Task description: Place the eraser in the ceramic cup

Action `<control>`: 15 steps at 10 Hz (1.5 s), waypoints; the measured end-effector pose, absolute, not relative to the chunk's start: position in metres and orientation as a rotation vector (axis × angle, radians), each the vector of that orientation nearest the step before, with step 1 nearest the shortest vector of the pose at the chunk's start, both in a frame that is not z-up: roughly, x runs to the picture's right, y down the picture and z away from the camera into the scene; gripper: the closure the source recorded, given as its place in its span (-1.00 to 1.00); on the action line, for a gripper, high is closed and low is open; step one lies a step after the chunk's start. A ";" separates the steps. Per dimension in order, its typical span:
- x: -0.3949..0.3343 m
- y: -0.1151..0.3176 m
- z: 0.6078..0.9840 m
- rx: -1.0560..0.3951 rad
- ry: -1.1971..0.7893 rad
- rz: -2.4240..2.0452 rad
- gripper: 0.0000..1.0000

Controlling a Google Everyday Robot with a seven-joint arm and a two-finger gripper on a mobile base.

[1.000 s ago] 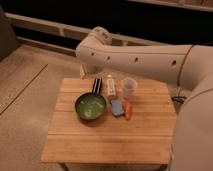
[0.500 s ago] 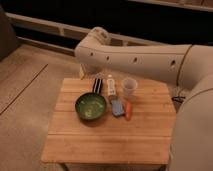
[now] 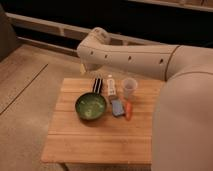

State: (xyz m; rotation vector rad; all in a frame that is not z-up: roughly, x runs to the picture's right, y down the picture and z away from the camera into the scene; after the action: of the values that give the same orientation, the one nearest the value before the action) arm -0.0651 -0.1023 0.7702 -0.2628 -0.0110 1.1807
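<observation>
The eraser [image 3: 97, 84], a small black striped block, lies at the back of the wooden table [image 3: 100, 137], just left of the white tube [image 3: 111, 86]. The ceramic cup [image 3: 129, 88], small and whitish, stands upright to the right of the tube. My gripper [image 3: 82, 67] hangs from the end of the pale arm [image 3: 130, 56], above the table's back left corner and a little left of and behind the eraser. It holds nothing that I can see.
A wide green bowl [image 3: 90, 106] sits in front of the eraser. A blue pad [image 3: 117, 107] and an orange object [image 3: 128, 110] lie in front of the cup. My arm's large body [image 3: 182, 125] covers the table's right side. Floor surrounds the table.
</observation>
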 end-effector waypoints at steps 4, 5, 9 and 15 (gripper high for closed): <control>-0.050 -0.114 0.835 -0.330 -0.067 1.160 -0.30; -0.042 -0.118 0.852 -0.341 -0.067 1.159 -0.30; -0.035 -0.121 0.869 -0.358 -0.070 1.160 -0.30; -0.042 -0.105 0.878 -0.420 -0.003 1.172 -0.30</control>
State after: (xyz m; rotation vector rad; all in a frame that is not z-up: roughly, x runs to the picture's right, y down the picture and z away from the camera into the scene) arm -0.0423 -0.1054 0.8779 -0.4196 -0.0030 1.1717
